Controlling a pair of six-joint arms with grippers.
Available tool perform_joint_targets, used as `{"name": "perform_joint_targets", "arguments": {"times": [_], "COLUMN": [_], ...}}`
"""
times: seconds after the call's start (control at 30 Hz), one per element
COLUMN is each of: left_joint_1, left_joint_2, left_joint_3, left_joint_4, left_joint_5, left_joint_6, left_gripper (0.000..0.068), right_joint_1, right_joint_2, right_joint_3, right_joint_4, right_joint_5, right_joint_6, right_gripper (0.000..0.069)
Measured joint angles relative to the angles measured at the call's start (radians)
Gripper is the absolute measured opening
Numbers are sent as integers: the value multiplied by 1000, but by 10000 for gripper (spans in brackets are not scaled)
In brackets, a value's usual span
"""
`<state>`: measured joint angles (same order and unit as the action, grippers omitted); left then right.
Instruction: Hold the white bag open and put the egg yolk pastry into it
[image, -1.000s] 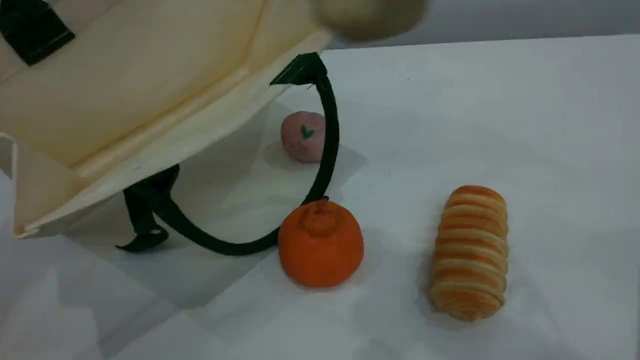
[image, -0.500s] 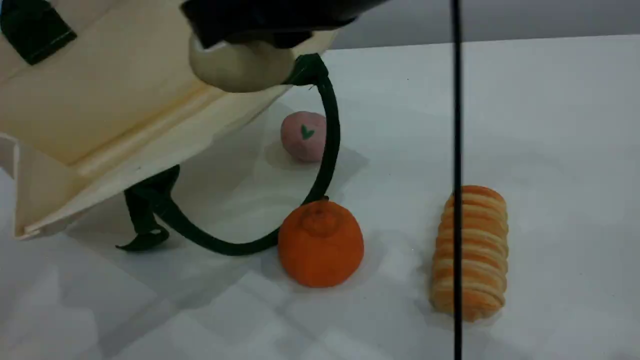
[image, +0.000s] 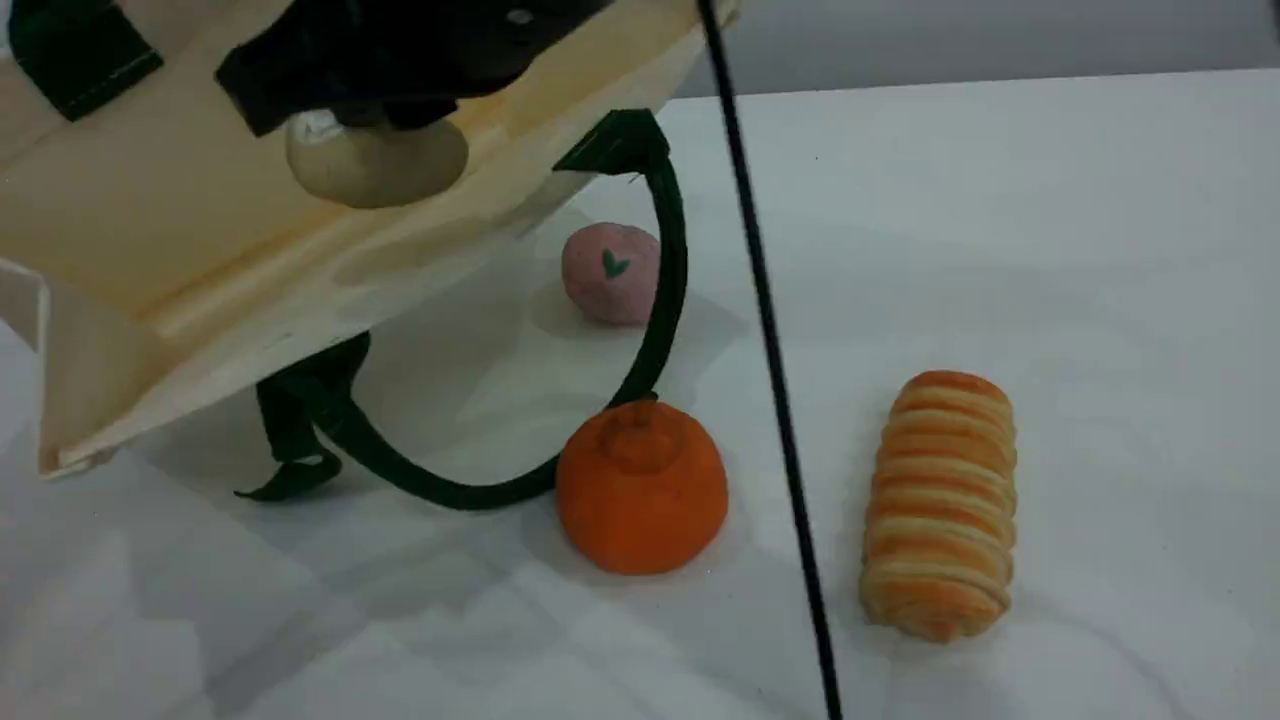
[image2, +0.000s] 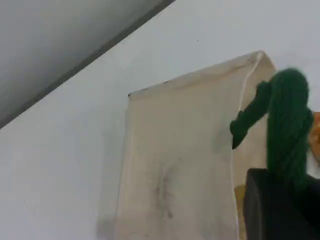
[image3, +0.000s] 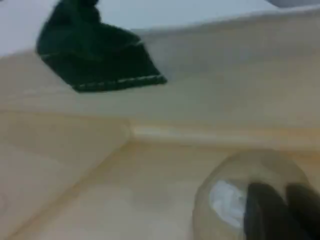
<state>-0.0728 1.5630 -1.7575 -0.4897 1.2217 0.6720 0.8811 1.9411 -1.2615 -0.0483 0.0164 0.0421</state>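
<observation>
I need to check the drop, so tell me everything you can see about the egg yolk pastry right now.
The egg yolk pastry is a small, pale tan, rounded bun with a dull surface. It is held from above in the shut right pincer, whose dark tips press into its top, inside the open mouth of the white bag. It hangs over the bag's cream inner wall; whether it touches the fabric cannot be told.

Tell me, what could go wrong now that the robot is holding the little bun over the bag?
The egg yolk pastry hangs in the right gripper above the white bag; dropped too near the sloping edge, it might roll out. The left gripper holds only the green handle; a slip could close the bag. The lower handle touches the orange ball, so tugging may nudge it.
</observation>
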Motion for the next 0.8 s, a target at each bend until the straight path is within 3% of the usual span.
{"name": "perform_joint_targets", "arguments": {"times": [0.3,0.4,0.63,0.7,0.8], "left_joint_1": [0,0,0,0,0], "left_joint_2": [0,0,0,0,0], "left_joint_3": [0,0,0,0,0], "left_joint_4": [-4,-4,2,17,21], "left_joint_5": [0,0,0,0,-1], "left_joint_6": [0,0,0,0,0], "left_gripper": [94,94,94,94,94], "right_joint_1": [0,0,-2,-5,-6], "right_joint_2": [119,120,115,102,67], "right_joint_3": [-131,-134,-134,-134,-134], "right_joint_4": [-2,-2,3,4,-14], "right_joint_5": [18,25,57,83,137], "right_joint_6": [-2,-2,5,5,2], "right_gripper": [94,200,575,626,632]}}
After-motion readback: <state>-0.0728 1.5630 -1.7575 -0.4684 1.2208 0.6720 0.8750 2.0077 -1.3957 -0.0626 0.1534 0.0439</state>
